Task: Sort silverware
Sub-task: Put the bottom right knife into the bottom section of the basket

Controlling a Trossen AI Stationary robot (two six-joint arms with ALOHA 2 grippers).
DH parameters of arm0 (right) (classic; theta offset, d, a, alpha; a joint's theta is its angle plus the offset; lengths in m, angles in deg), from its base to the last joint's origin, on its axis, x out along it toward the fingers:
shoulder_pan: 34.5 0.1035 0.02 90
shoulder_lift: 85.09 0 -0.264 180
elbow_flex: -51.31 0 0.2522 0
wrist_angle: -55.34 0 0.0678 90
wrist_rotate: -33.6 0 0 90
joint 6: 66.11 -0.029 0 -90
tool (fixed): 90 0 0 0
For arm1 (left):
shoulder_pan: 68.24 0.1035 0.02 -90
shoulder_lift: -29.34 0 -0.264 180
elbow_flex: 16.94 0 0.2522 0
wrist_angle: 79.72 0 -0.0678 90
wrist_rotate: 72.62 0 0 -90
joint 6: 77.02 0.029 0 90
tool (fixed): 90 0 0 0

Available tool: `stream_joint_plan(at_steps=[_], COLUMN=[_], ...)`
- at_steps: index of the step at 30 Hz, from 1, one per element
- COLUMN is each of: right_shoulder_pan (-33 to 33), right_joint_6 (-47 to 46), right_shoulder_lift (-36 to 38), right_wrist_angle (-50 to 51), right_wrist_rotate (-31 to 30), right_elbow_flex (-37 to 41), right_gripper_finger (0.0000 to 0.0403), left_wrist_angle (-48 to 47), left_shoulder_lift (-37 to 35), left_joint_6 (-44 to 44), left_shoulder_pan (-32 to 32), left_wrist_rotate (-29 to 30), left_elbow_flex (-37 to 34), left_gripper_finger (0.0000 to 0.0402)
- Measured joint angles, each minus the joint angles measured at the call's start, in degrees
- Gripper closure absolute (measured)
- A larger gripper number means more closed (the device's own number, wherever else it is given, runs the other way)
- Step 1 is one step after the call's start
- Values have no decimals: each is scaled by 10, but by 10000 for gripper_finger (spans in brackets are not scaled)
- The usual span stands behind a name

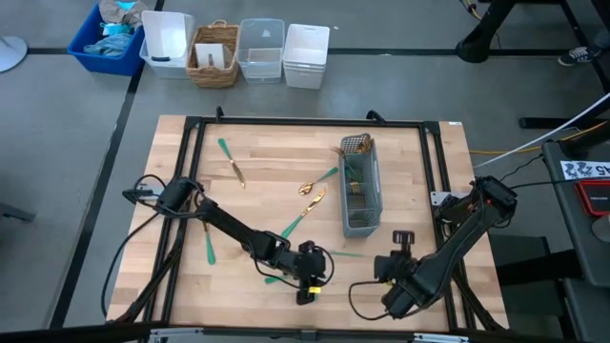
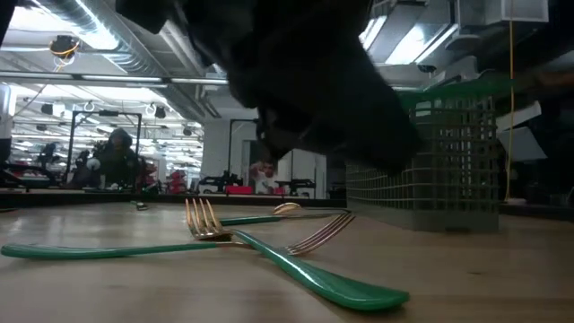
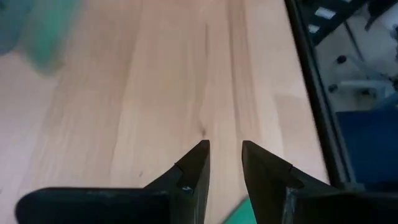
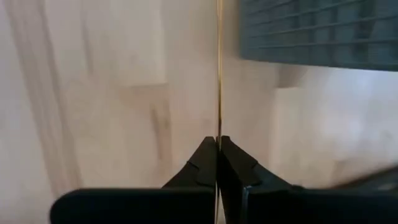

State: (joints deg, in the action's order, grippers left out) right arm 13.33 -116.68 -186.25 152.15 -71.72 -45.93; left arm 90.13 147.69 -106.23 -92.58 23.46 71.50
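Observation:
Teal-handled, gold-headed silverware lies scattered on the wooden table: a fork (image 1: pixel 233 167) at the far left, a spoon (image 1: pixel 311 187) and a knife (image 1: pixel 310 205) in the middle, and loose pieces (image 1: pixel 208 244) (image 1: pixel 349 253) nearer. Two crossed forks (image 2: pixel 269 244) show in the low view. My left gripper (image 1: pixel 306 289) (image 3: pixel 225 144) is open, low over the table near its near edge. A green handle end (image 3: pixel 239 214) shows between its fingers; whether it touches them I cannot tell. My right gripper (image 1: pixel 402 236) (image 4: pixel 217 138) is shut on a thin gold piece of silverware, on the near side of the caddy. My right gripper pinches a thin gold piece of silverware (image 4: pixel 218 93) between its two fingertips. The piece shows edge-on and runs straight forward from the fingers, along them. It stands out over the table beside the caddy. Which part of it the fingers hold is hidden by the fingers.
The grey mesh caddy (image 1: pixel 360 191) (image 2: pixel 439 161) (image 4: pixel 317 31) stands right of centre with some silverware in it. A black frame (image 1: pixel 191 133) runs around the table top. Bins and a basket (image 1: pixel 214 52) stand on the floor beyond the far edge.

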Motion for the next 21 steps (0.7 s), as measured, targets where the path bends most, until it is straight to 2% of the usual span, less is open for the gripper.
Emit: stream_joint_plan(at_steps=[3, 9, 13, 21], right_shoulder_pan=[-5, -35, -64, -121], right_joint_6=[-6, 65, 124, 207], right_shoulder_lift=[0, 10, 12, 47], right_wrist_angle=[77, 70, 71, 70], right_wrist_rotate=[-2, -6, -1, -1], right_elbow_flex=[-36, -80, -99, -106], right_gripper_finger=[400, 400, 400, 401], left_wrist_angle=[-42, -62, -32, 3], left_shoulder_lift=[0, 0, -2, -31], left_joint_6=[0, 5, 13, 85], left_shoulder_pan=[1, 1, 1, -13], left_wrist_rotate=[1, 3, 4, 5], left_elbow_flex=[0, 0, 0, 0], left_gripper_finger=[316, 316, 316, 316])
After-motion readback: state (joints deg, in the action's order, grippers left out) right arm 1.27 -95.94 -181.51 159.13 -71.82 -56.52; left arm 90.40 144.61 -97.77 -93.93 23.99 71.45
